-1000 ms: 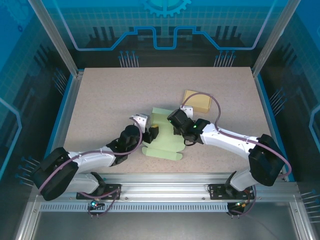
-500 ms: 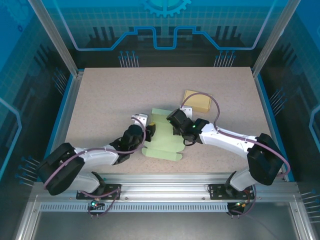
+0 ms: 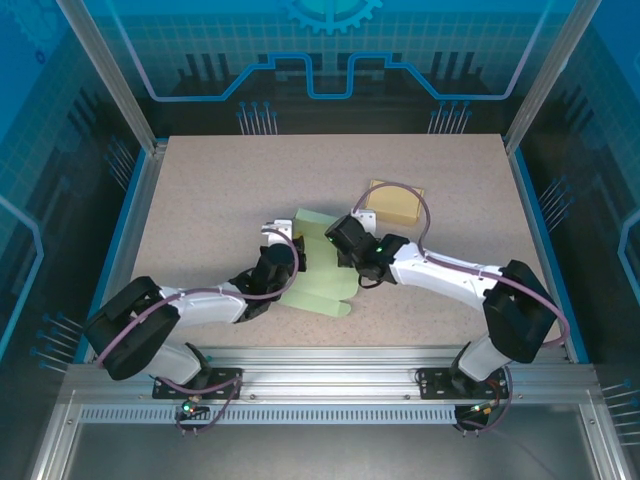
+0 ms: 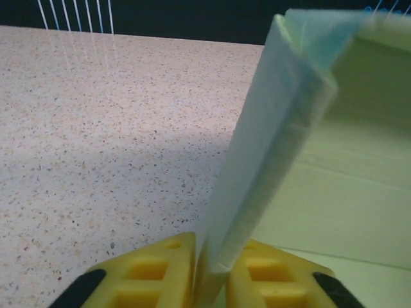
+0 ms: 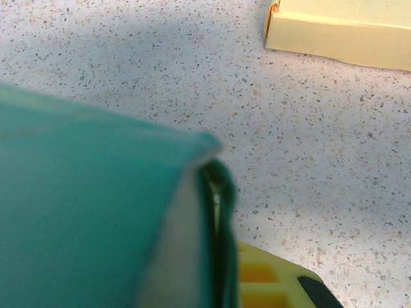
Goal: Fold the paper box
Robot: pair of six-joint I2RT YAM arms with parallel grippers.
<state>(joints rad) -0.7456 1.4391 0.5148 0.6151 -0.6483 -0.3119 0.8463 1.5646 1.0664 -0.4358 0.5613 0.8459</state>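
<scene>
The paper box (image 3: 322, 270) is a light green, partly folded sheet lying mid-table between both arms. My left gripper (image 3: 292, 252) is at its left side. In the left wrist view the yellow fingers (image 4: 153, 271) straddle an upright, doubled-over side wall of the paper box (image 4: 270, 141), and my left gripper (image 4: 210, 273) is part open around it. My right gripper (image 3: 342, 240) holds the far right edge. In the right wrist view the paper box (image 5: 96, 212) looms close and blurred, with its edge against one yellow finger (image 5: 270, 279). The other finger is hidden behind the paper.
A finished yellow box (image 3: 394, 203) lies behind and right of the green one, close to the right arm's cable, and shows as the yellow box (image 5: 340, 32) in the right wrist view. Speckled tabletop (image 3: 210, 190) stretches open to the left and back.
My left gripper moved in and partly closed around the raised left wall. The box shifted slightly left and back and turned a little, and the right gripper moved with it.
</scene>
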